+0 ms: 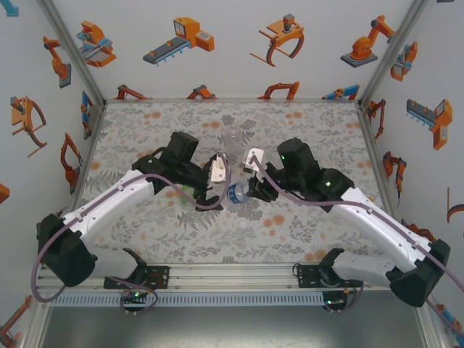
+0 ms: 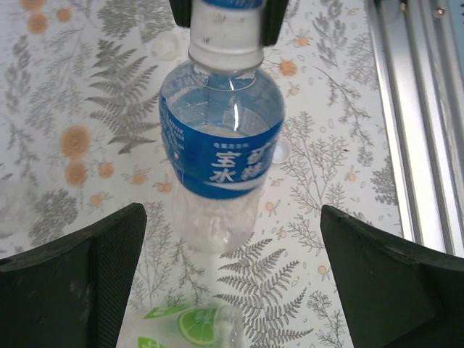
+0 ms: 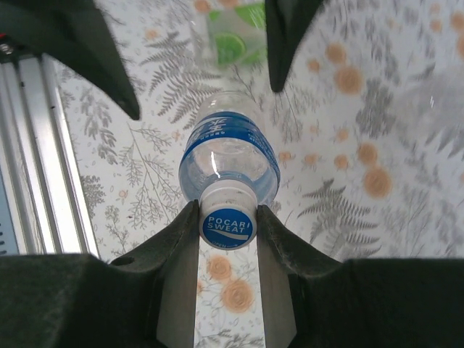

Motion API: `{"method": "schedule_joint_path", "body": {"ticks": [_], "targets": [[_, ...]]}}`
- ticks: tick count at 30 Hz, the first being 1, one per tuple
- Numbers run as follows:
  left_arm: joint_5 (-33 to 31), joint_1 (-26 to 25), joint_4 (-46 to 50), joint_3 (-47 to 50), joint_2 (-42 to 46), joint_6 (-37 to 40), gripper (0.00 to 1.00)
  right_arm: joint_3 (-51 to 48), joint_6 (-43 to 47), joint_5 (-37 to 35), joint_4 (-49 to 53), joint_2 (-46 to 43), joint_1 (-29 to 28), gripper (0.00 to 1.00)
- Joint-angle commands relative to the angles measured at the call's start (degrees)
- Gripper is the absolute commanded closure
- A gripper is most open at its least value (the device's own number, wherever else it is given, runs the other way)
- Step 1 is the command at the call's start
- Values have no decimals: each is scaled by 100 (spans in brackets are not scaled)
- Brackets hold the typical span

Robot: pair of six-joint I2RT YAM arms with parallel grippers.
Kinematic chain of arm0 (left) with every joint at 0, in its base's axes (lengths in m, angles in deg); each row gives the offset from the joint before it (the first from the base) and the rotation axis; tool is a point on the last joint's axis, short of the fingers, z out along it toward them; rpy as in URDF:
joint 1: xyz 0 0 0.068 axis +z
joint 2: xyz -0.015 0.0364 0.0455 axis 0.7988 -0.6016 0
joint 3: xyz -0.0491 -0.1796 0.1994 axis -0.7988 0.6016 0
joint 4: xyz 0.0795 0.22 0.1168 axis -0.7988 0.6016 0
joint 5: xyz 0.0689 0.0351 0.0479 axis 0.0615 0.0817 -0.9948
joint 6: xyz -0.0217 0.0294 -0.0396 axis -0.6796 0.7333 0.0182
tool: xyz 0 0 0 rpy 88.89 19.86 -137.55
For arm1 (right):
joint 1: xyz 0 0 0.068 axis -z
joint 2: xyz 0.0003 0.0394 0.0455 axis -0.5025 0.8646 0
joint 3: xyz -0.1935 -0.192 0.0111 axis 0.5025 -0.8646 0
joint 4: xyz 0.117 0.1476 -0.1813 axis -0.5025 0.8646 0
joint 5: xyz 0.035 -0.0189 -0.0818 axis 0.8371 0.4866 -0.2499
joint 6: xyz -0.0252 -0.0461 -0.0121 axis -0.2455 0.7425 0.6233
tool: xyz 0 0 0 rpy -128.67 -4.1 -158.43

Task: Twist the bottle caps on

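At mid-table our right gripper [image 3: 228, 217] is clamped on the white round screw cap [image 3: 228, 226] of the clear, blue-labelled plastic bottle [image 3: 228, 156]. Our left gripper [image 2: 232, 272] gapes wide around its body, holding nothing. Tightening seems in hand; next, we brace with the left, then twist.

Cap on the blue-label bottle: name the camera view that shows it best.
Right wrist: the cap faces the lens, print readable, clamped in the right end effector. Left wrist shows its side wall at the top edge. Top external: too small to make out on the bottle.
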Motion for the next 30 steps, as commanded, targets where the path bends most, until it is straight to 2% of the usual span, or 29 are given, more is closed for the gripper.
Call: {"method": "schedule_joint_path", "body": {"ticks": [1,4,8,9,13,20,24,27,30], "targets": [[-161,203,-428,61,199,-617,3,342,-1039,-353,237,342,319,100],[-496,434,-684,-31,155,-1389,3,556,-1810,-708,326,683,666,100],[-1690,634,-664,-429,-99,-2670,3,1025,-2535,-1245,690,1201,1097,100],[-1829,685,-570,-545,-171,-2817,3,1144,-2666,-1336,770,1315,1194,100],[-1898,899,-201,-898,-407,-3106,3,1582,-2826,-1571,993,1769,1571,100],[-2068,918,390,-1373,-610,-3242,3,2529,-2861,-1784,1406,2622,2192,100],[-2304,917,7,-1080,-451,-3704,3,3174,-2844,-1790,1661,3207,2543,100],[-2710,903,-251,-872,-345,-4028,3,3640,-2805,-1774,1805,3597,2700,100],[-2984,906,-315,-709,-229,-3933,3,4242,-2705,-1975,2138,4015,2791,100]]}}
